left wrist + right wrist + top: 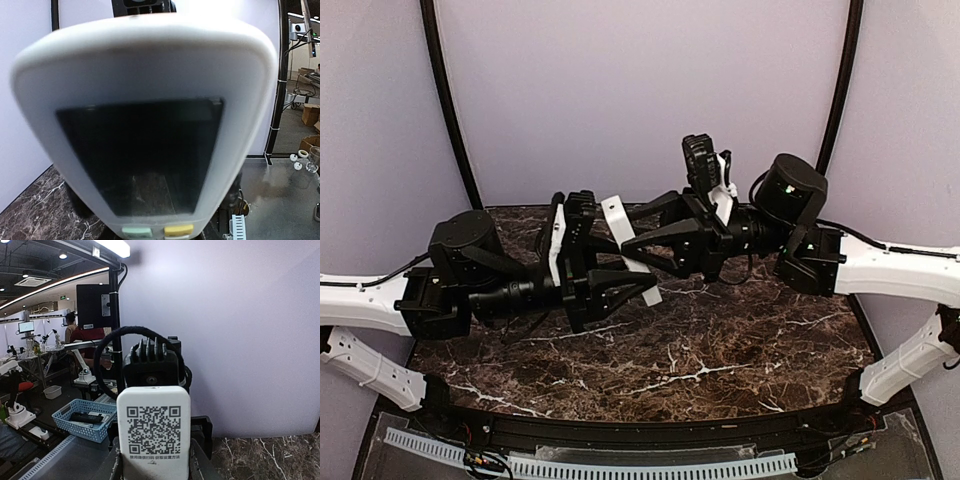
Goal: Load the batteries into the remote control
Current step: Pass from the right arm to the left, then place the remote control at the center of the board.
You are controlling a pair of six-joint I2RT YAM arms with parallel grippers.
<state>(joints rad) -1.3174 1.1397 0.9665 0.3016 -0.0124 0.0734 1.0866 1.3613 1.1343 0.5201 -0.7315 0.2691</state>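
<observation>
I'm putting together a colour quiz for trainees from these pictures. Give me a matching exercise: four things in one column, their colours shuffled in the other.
Things:
1 remote control
2 screen on its button side
3 table
4 basket in the background

Colours:
A blue
B dark with white veins
C white
D black

Pairs: 1-C, 2-D, 3-B, 4-A

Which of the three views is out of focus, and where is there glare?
Left wrist view: the remote control sits so near the lens that it is blurred and fills the frame. Right wrist view: the QR code on it is sharp; a ceiling light glares at the top. Top external view: evenly lit, sharp.
</observation>
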